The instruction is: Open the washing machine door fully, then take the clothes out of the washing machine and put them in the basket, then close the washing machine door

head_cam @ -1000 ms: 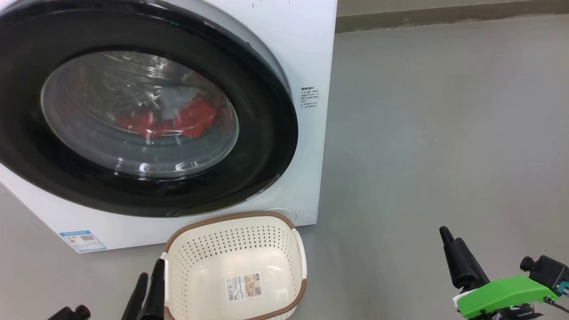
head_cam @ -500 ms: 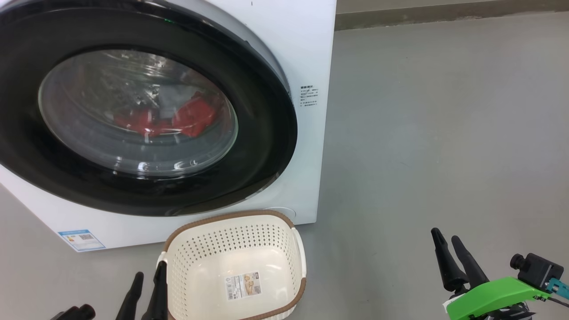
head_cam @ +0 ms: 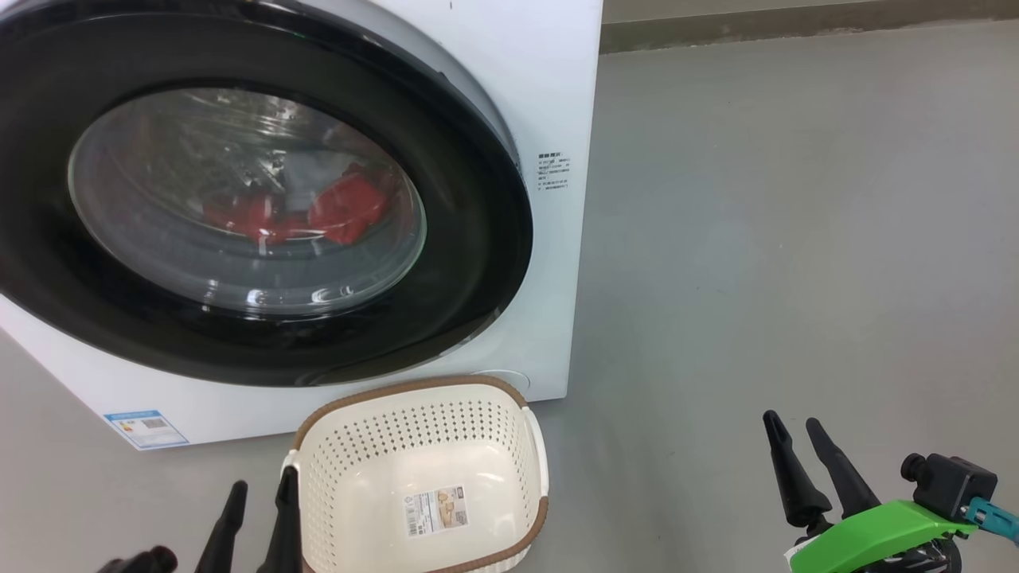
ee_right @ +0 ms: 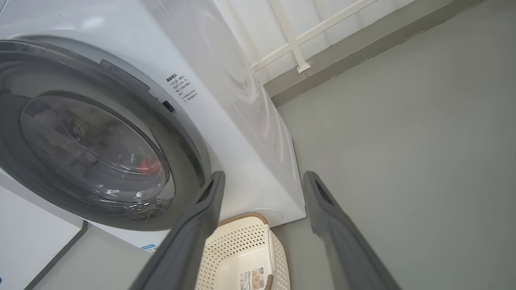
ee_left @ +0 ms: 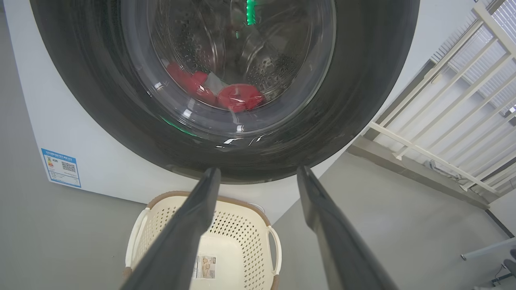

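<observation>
Shows the washing machine [head_cam: 557, 95] at the far left on a grey floor [head_cam: 756, 239], with the washing machine door [head_cam: 478, 239] slightly open, off its white front. Shows the clothes [head_cam: 346, 208] behind the glass, low in the drum, red with a grey patch. Places the basket [head_cam: 382, 446] upright on the floor just in front of the machine's lower right corner, a paper label [head_cam: 438, 511] on its bottom. Has the left gripper [head_cam: 263, 479] at the basket's near left edge, jaws apart and clamped on nothing; cannot tell whether touching the rim. Has the right gripper [head_cam: 790, 419] well to the right over the floor, jaws likewise apart, holding nothing.
</observation>
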Robot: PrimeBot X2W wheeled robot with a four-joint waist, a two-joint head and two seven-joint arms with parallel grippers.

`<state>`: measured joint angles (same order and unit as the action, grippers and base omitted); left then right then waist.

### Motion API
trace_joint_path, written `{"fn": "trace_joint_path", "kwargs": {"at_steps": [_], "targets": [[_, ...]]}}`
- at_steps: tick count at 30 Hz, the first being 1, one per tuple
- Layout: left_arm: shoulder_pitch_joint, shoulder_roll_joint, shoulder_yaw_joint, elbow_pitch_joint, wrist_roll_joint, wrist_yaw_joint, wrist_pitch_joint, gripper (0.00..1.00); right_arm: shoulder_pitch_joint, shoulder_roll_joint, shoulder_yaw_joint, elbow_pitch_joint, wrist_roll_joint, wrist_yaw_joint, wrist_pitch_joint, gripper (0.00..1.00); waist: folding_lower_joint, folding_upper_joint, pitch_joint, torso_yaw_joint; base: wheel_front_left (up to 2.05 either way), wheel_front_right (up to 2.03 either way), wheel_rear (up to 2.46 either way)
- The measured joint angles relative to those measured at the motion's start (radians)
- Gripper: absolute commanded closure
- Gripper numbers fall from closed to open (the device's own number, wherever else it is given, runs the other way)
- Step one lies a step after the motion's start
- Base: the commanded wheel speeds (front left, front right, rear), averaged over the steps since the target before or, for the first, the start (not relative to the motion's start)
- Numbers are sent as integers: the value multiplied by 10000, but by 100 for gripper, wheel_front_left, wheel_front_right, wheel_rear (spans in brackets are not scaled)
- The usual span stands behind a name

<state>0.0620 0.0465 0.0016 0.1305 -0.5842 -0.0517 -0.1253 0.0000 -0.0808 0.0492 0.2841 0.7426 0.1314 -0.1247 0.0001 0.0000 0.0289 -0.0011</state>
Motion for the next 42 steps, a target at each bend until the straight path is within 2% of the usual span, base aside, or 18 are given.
{"fn": "trace_joint_path", "kwargs": {"at_steps": [26, 42], "targets": [[419, -23, 234, -414, 2786, -17, -727, 0, 214, -134, 267, -50, -2092, 0, -725, 0, 0, 0, 69, 8, 0, 0, 0], [419, -21, 293, -207, 3751, -205, -1156, 0, 425, -98, -67, -63, -3528, 0, -1149, 0, 0, 0, 200, 18, 0, 0, 0]]}}
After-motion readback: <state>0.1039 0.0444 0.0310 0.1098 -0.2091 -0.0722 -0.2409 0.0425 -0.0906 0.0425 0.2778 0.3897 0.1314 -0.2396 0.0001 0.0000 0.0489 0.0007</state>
